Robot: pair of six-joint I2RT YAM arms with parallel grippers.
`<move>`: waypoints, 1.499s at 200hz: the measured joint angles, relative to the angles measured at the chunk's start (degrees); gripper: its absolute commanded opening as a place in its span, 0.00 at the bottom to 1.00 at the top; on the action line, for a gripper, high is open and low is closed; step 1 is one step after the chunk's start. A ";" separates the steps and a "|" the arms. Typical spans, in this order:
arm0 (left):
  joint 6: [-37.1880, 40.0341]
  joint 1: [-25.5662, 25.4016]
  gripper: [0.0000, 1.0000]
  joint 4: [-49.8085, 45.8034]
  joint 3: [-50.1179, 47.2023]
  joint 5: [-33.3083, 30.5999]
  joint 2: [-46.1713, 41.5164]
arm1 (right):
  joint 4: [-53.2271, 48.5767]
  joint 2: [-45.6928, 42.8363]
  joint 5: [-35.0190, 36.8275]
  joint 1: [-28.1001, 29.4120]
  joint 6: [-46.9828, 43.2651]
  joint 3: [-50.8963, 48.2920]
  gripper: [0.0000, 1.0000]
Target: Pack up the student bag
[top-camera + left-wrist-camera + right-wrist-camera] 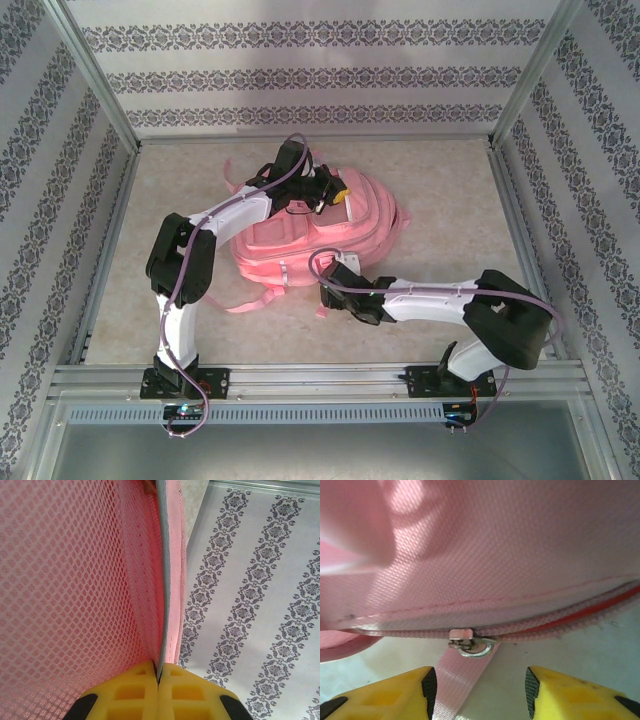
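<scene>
The student bag (290,250) lies flat near the middle of the table (440,190), a bit toward the far side. It is big, soft and pink. A thin pink strap (245,303) sticks out on its near left side.

The left gripper (335,192) is at the far end of the bag, up on top. Its yellow fingers (130,690) are pressed tight together. They pinch a thin grey edge (165,580) of the bag between them. Next to that edge is pink mesh (65,590) with lots of little holes (it looks like a net). Past the bag, the left wrist camera sees the wall (260,605) with its grey flower stripes.

The right gripper (480,692) is at the near side of the bag, low down by the table. Its two yellow fingers are spread apart and hold nothing. Just in front of them a zip (560,620) runs along the side of the bag. The zip slider (461,636) sits right ahead of the gap, and a small metal ring (480,649) hangs on it. A pink strap comes out from under the bag behind the ring and goes in between the fingers, close to one of them. I cannot tell if it touches that finger. A red line shows along the zip to one side of the slider.
</scene>
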 measured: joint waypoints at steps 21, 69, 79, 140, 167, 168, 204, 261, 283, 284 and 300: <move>-0.48 0.00 0.00 0.63 -0.17 -0.02 0.28 | -0.13 1.46 2.25 0.00 -0.44 0.02 0.42; -0.74 0.07 0.00 1.81 -1.36 -0.11 0.44 | -0.85 3.23 5.66 0.00 -1.92 1.99 0.40; -0.87 0.09 0.00 2.14 -1.81 -0.15 0.44 | -0.83 3.56 5.66 0.00 -2.36 2.71 0.38; -0.90 0.39 0.00 3.37 -3.13 -0.11 0.44 | -1.53 3.43 5.66 -0.02 -5.01 4.22 0.00; -0.37 1.16 0.00 3.21 -3.10 -0.11 0.44 | -1.66 1.22 5.09 -0.63 -5.81 3.96 0.00; -0.20 1.22 0.01 3.13 -3.10 -0.11 0.44 | -1.66 1.14 5.07 -0.70 -5.84 3.93 0.00; 5.11 2.91 0.50 -3.61 -0.57 -0.63 0.26 | -0.04 -2.12 -0.28 -5.70 -8.00 1.60 0.00; 14.75 4.63 0.60 -22.49 -4.28 -9.84 -18.40 | 3.06 -2.73 -9.44 -7.28 -6.93 1.57 0.00; 14.36 4.92 0.58 -25.40 -13.20 -13.73 -33.31 | 4.28 -2.80 -11.65 -7.28 -4.68 1.62 0.00; 14.32 4.92 0.58 -25.44 -13.51 -13.81 -33.73 | 4.31 -2.80 -11.72 -7.28 -4.59 1.62 0.00; 13.27 5.33 0.57 -27.45 -20.09 -16.33 -42.27 | 4.70 -2.80 -13.11 -7.26 -3.87 1.75 0.00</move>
